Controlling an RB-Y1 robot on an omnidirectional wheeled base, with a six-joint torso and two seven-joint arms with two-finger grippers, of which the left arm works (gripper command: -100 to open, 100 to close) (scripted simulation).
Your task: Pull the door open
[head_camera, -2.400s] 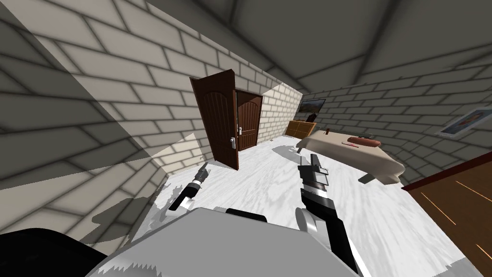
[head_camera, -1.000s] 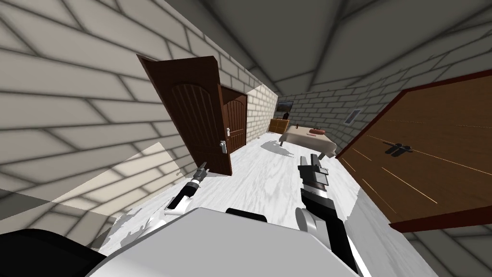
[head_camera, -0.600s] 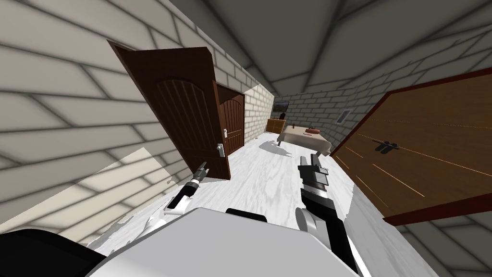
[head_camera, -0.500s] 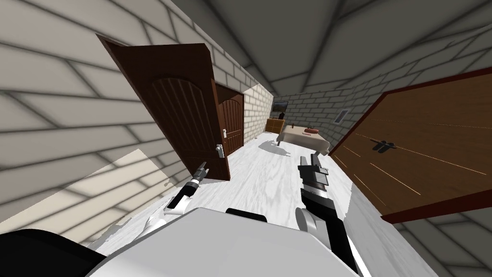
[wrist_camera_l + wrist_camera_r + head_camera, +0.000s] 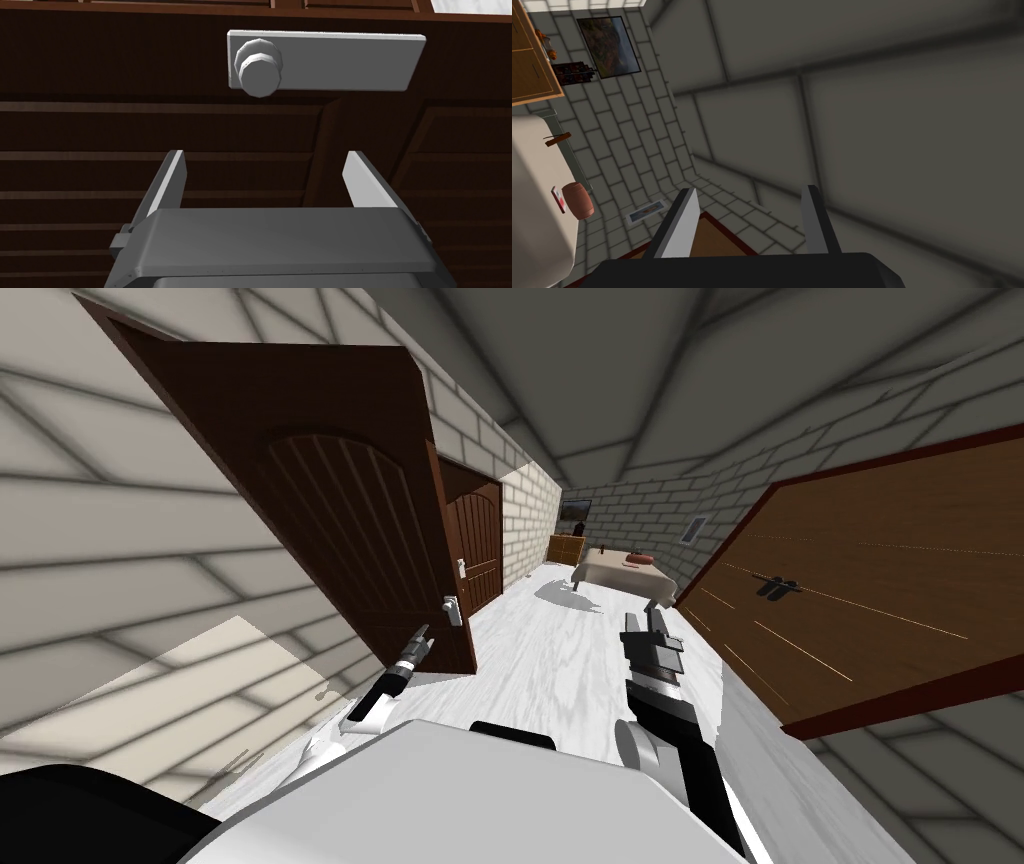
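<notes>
**Door position.** The dark brown panelled wooden door (image 5: 330,518) occupied the upper left of the head view. Its leaf stood at an angle to the pale brick wall (image 5: 120,588), so it was judged to be already partly open. Its light grey round knob on a rectangular grey plate (image 5: 452,610) sat at the free edge of the leaf, left of frame centre. This is probably the best place to pull, since it lies farthest from the hinge line.

**Left arm.** The left gripper (image 5: 423,633) was extended forward and upward from the lower centre of the head view. Its tip was just below the knob and just beside the door's free edge. In the left wrist view, the gripper (image 5: 265,160) faced the dark panelling squarely. The two light grey fingers (image 5: 170,180) stood apart with nothing between them. The knob (image 5: 259,67) lay beyond the fingertips, apart from them and roughly in line with the gap. This pose was consistent with an approach: the jaws were held wide to admit the knob, and no contact had yet been made.

**Right arm.** The right gripper (image 5: 645,621) was held forward over the white marbled floor (image 5: 540,658), right of frame centre and well apart from the door. Its fingers (image 5: 679,220) also stood apart and empty, and it appeared to have no part in the current step.

**Next requirement.** The left gripper would probably need a short advance to bring the knob between its fingers.
</notes>
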